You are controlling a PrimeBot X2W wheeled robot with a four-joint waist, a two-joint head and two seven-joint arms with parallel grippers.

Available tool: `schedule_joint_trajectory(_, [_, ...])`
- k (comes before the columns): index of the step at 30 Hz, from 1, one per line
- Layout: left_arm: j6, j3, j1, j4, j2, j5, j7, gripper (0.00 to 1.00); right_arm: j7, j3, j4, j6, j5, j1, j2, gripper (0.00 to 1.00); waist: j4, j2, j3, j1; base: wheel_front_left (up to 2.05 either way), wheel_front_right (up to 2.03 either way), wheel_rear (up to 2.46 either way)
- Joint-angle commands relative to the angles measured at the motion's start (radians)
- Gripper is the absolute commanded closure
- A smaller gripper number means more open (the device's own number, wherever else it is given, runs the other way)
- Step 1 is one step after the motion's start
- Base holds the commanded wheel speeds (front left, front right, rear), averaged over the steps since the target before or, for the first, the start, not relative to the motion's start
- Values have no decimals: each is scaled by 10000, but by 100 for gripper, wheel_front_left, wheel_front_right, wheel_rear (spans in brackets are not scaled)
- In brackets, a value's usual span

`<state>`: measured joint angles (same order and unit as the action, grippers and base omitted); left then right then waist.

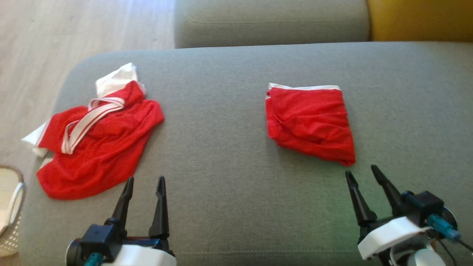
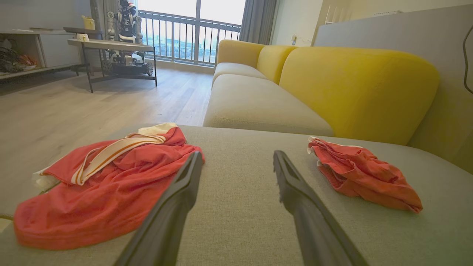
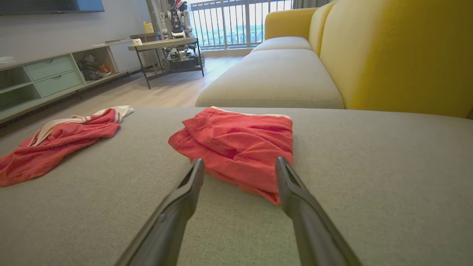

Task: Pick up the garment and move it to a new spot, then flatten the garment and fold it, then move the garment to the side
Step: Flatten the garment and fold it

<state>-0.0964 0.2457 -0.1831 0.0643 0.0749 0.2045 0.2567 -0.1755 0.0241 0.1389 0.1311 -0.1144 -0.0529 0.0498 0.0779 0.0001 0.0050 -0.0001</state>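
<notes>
right hand (image 1: 360, 170) is hovering, fingers apart — folded garment (image 1: 309, 123) is lying near at its eleven o'clock; left hand (image 1: 145, 178), also gaping, is waiting farther off.

Sofa (image 1: 221, 155): crumpled garment (image 1: 103, 151), folded garment (image 1: 310, 122) (red)

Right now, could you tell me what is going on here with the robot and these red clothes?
Nothing is being held. The left gripper and the right gripper are both open above the grey sofa cushion. A folded red garment lies just ahead of the right gripper. A crumpled red-and-white garment lies unfolded ahead of the left gripper, near the cushion's left edge.
</notes>
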Motion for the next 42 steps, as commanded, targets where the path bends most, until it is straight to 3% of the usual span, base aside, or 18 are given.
schedule_joint_trajectory(1, [-3,-203,226,453,-102,-115,51,0,90,-155,-159,-4,56,532,7,100,287,-1,-6,1,0,0,0])
schedule_joint_trajectory(10, [81,262,428,685,-195,-304,51,0,1093,616,2216,-4,917,3345,106,100,1479,-1,512,1,0,0,0])
schedule_joint_trajectory(17, [242,609,882,621,-226,-292,51,0,1639,514,5266,-4,1746,5476,808,100,2082,-1,1105,1,0,0,0])
schedule_joint_trajectory(21, [255,682,1051,595,-234,-256,51,0,1518,223,6280,-4,1915,6037,883,100,2189,-1,1305,1,0,0,0])
schedule_joint_trajectory(30, [220,724,1288,454,-243,-188,51,0,298,-1601,7946,-4,1249,6455,375,100,2158,-1,1349,1,0,0,0])
schedule_joint_trajectory(42, [193,617,1132,561,-245,-292,51,0,-568,-4824,7414,-4,-190,5356,22,100,1579,-1,955,1,0,0,0])
